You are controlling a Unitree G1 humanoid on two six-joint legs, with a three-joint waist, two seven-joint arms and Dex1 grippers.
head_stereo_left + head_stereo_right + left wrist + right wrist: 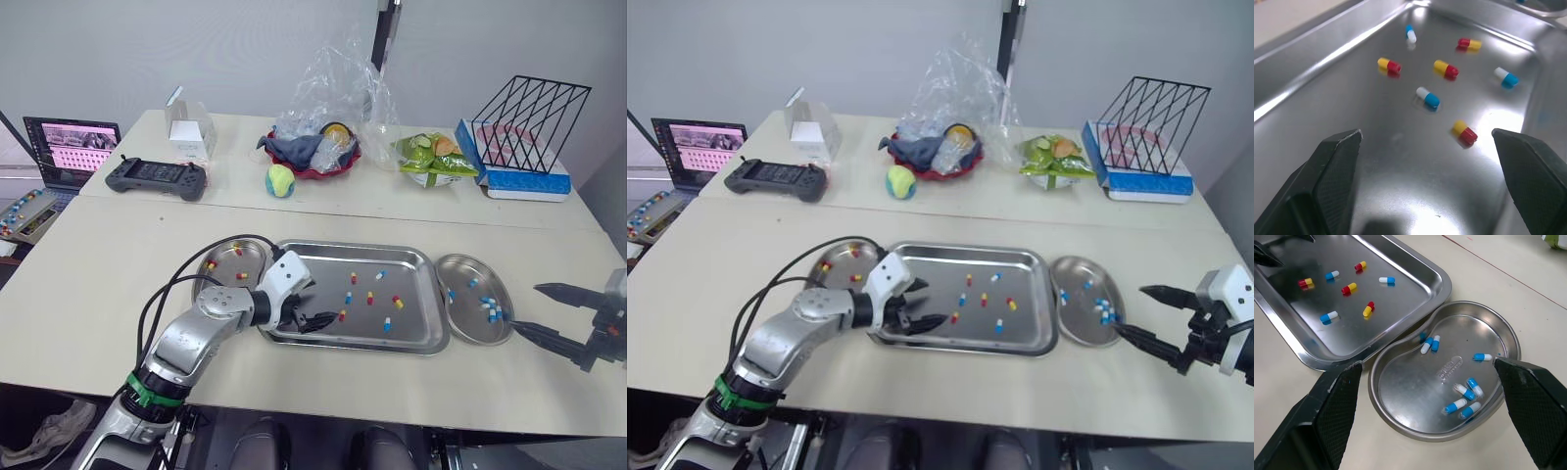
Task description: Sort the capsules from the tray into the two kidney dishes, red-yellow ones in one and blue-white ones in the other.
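Note:
A steel tray (421, 292) lies mid-table and holds several loose capsules, red-yellow and blue-white. My left gripper (318, 305) is open and above the tray's left end. A red-yellow capsule (1465, 133) lies just ahead between its fingers, and a blue-white capsule (1428, 97) lies beyond that. The left kidney dish (251, 260) holds red-yellow capsules. The right kidney dish (468, 324) holds several blue-white capsules (1469, 388). My right gripper (526, 306) hovers open and empty just right of that dish.
At the back stand a laptop (71, 149), a game controller (157, 177), a white box (190, 132), a red bowl (315, 160) under a plastic bag, a tennis ball (280, 180), a snack bag (434, 158) and a wire rack (529, 122).

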